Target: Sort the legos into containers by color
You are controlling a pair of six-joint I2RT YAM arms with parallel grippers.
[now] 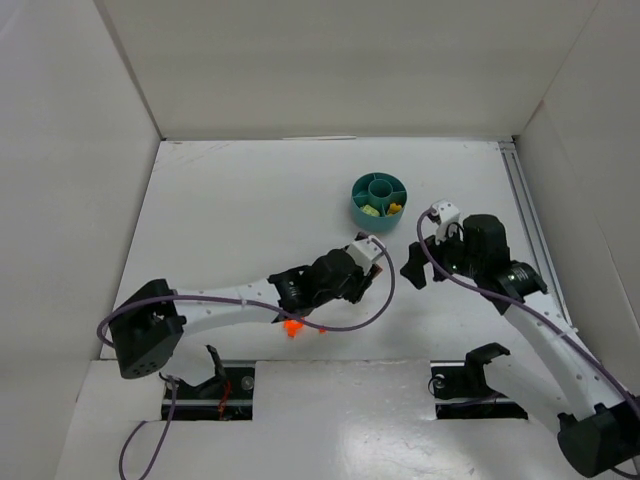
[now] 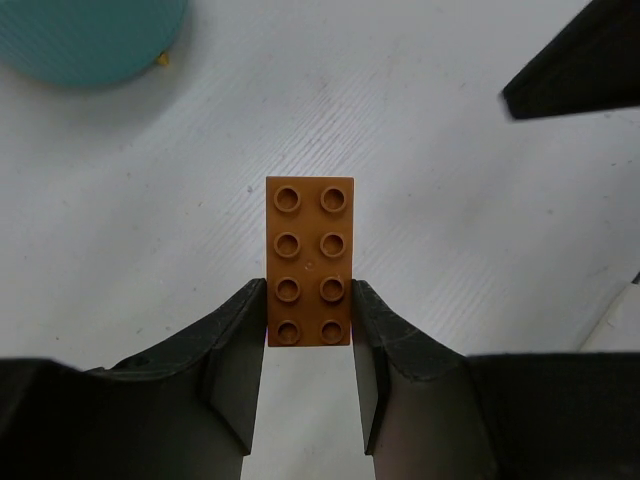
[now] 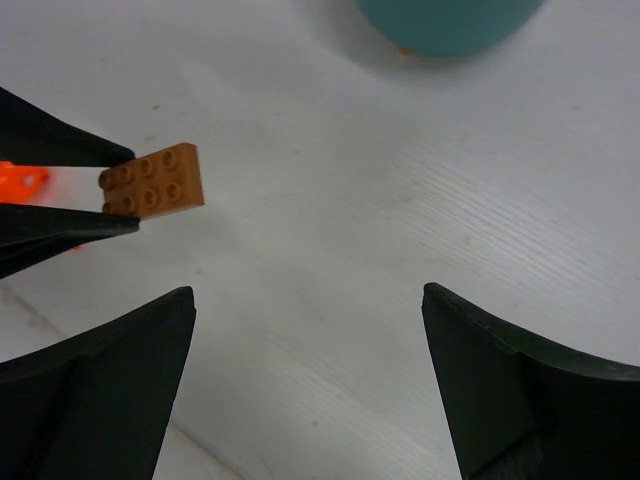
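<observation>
Currently, the left fingers [image 2: 250, 320] are closed partway on a brown brick [image 2: 310, 262]. They grip it by its two long sides at the end nearer the wrist, and the far half (four of its eight studs) sticks out past the tips. The brick is held studs up, on the near side of the teal tub [image 1: 380, 188], close to it but not touching. Its underside is clear of the counter [image 1: 250, 200].

The right fingers [image 3: 150, 340] stand fully apart with nothing between them. They are also on the near side of the tub, just right of the held brick and facing it.

Tub contents, from the top view: pale yellow-green pieces [image 1: 371, 210] sit in one near wedge, and a yellow-gold piece [image 1: 394, 208] sits in the wedge beside it. The remaining compartments are too small to read.

Loose on the counter: an orange piece [image 1: 292, 327] lies well apart from the tub on its near side, against the left arm [image 1: 230, 305]. A smaller orange fragment [image 1: 322, 330] lies just beside it. In the left wrist view a yellow speck [image 2: 162, 60] shows at the tub's base; what it is cannot be told.
</observation>
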